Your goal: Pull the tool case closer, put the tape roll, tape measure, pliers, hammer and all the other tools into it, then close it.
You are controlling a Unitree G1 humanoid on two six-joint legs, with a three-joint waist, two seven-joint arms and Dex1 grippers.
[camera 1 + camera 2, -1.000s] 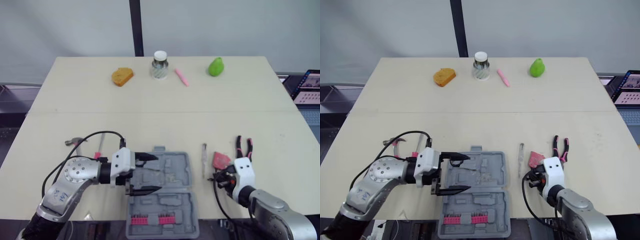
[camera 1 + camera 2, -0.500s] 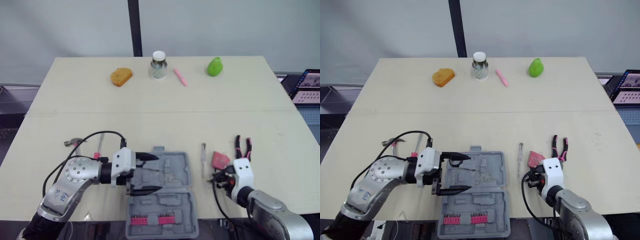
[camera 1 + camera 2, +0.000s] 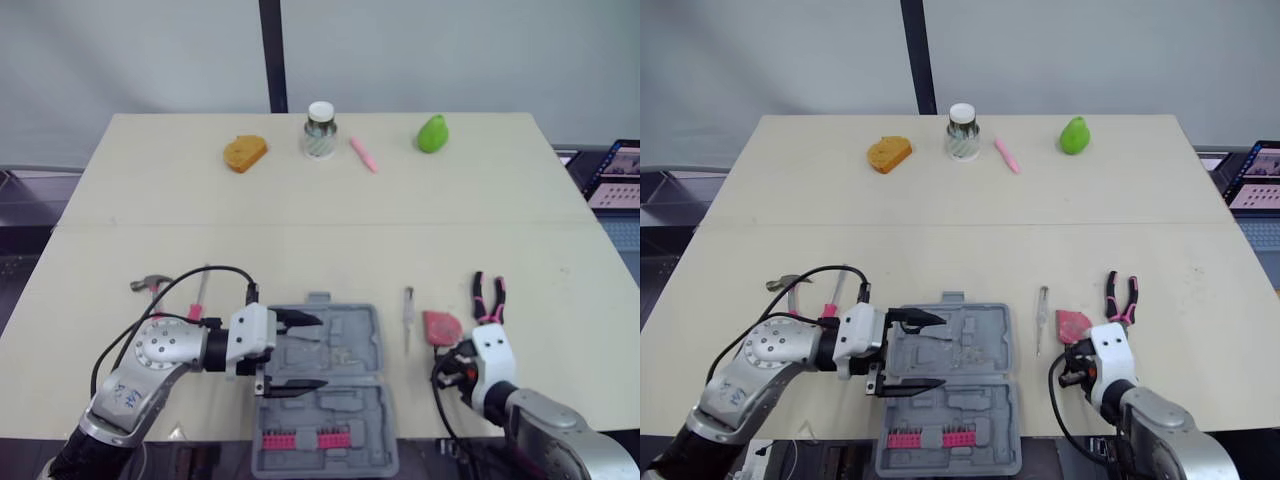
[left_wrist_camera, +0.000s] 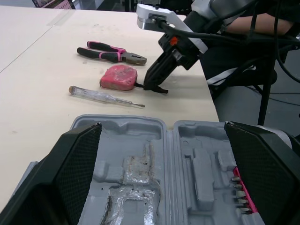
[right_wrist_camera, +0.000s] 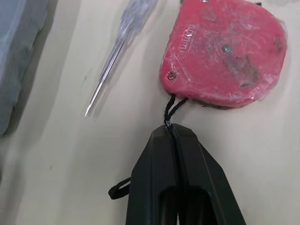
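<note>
Hammer (image 3: 150, 284) left of tool case (image 3: 350, 400); screwdriver (image 3: 408, 310), tape measure (image 3: 441, 326), pliers (image 3: 488, 297) successively to its right.

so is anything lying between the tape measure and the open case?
Yes: the screwdriver lies flat on the table between the tape measure and the tool case, apart from both. The right gripper is shut on the measure's cord, so a straight drag would probably sweep it; lifting over looks safer.

A pale beige table (image 3: 300, 250), crossed from side to side by a thin seam (image 3: 200, 227), stands before a plain grey-white wall (image 3: 130, 50), with a dark upright post (image 3: 270, 55) rising behind its far edge and a lit laptop screen (image 3: 615, 175) just beyond its right edge, all under soft, even light.
</note>
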